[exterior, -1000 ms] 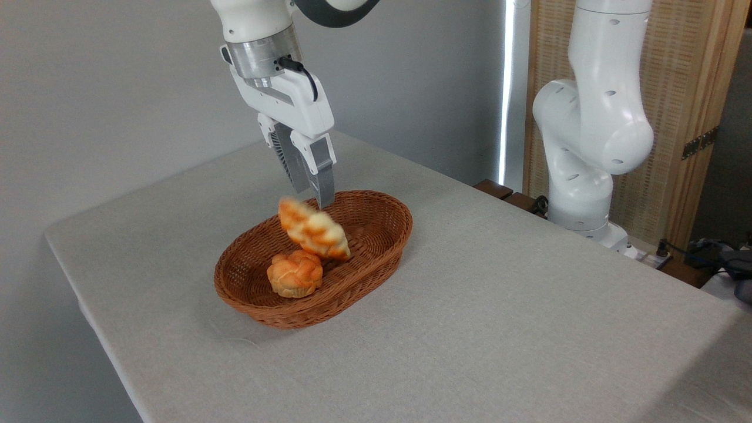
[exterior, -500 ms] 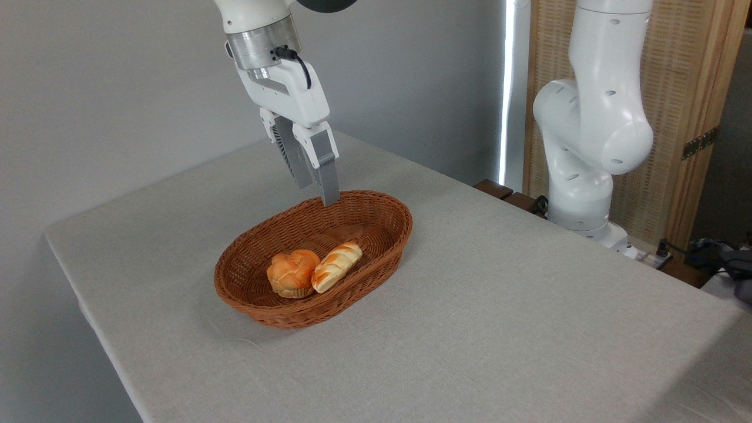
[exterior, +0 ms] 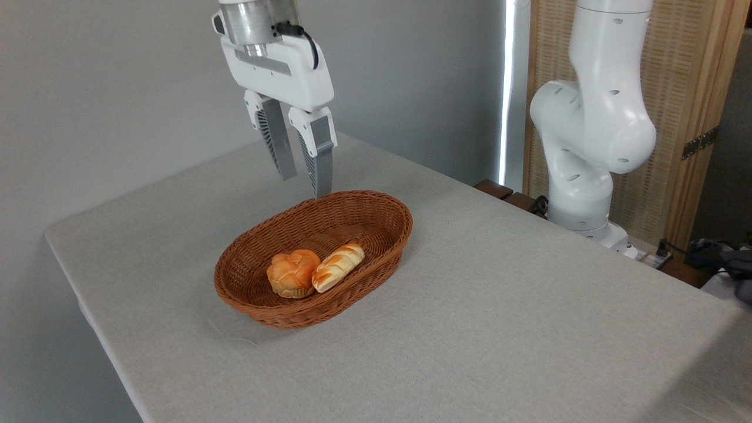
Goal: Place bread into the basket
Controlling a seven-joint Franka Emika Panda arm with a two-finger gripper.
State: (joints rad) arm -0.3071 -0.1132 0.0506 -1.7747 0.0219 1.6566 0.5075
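The long pale braided bread (exterior: 338, 267) lies inside the oval brown wicker basket (exterior: 385, 235), leaning against the small round orange bun (exterior: 292, 272) to its left. My gripper (exterior: 305, 185) hangs open above the basket's far rim, well clear of the bread, with nothing between its two grey fingers (exterior: 320, 161).
The basket sits on a grey cloth-covered table (exterior: 499, 305) whose left edge and near corners drop off. The arm's white base (exterior: 587, 153) stands at the table's right rear, with a wooden screen behind it and cables at far right.
The bread dropped from just under the fingers into the basket and came to rest beside the bun. The gripper rose a little, shifted slightly left and turned.
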